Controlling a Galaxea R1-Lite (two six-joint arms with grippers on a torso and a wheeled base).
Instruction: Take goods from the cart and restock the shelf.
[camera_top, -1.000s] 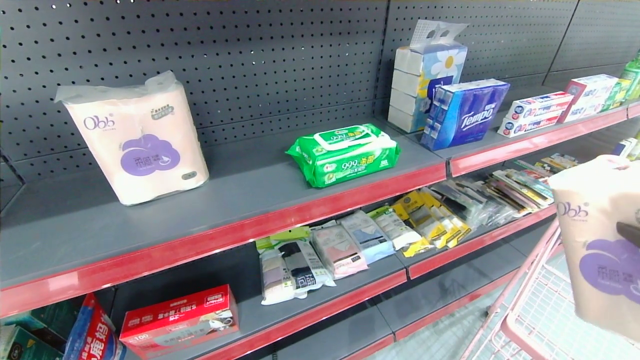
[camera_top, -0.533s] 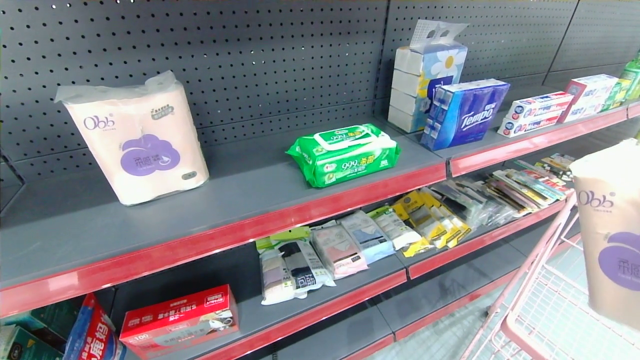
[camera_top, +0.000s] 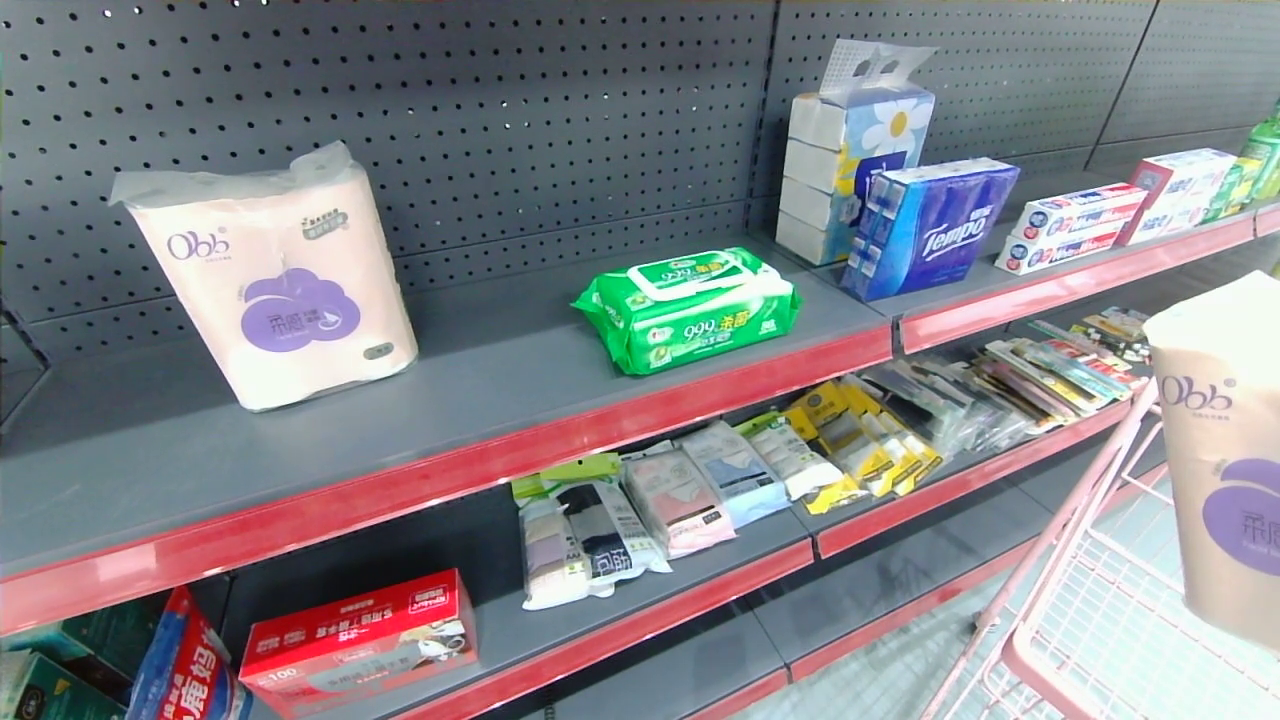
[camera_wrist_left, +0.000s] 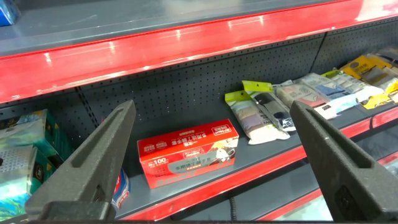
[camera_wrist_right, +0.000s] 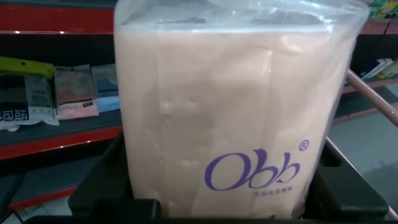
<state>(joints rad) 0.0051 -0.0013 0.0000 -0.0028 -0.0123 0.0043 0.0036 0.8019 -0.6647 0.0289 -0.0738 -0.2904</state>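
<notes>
A pink toilet paper pack (camera_top: 1225, 450) with a purple cloud print hangs upright at the far right, above the pink wire cart (camera_top: 1050, 590). My right gripper (camera_wrist_right: 227, 190) is shut on this pack (camera_wrist_right: 236, 112), its dark fingers (camera_wrist_right: 102, 186) pressing both sides around mid-height. A matching pack (camera_top: 275, 275) stands at the left of the grey upper shelf (camera_top: 480, 380). My left gripper (camera_wrist_left: 212, 111) is open and holds nothing. It points at the lower shelf, towards a red box (camera_wrist_left: 186, 152).
On the upper shelf lie green wet wipes (camera_top: 690, 308), a blue tissue pack (camera_top: 930, 228), a tall tissue stack (camera_top: 850, 150) and toothpaste boxes (camera_top: 1075, 225). Bare shelf lies between the standing pack and the wipes. Packaged garments (camera_top: 640, 510) fill the lower shelf.
The held toilet paper pack has risen and shifted right toward the edge of the head view. The dark finger seen across it one second ago is now out of the picture.
</notes>
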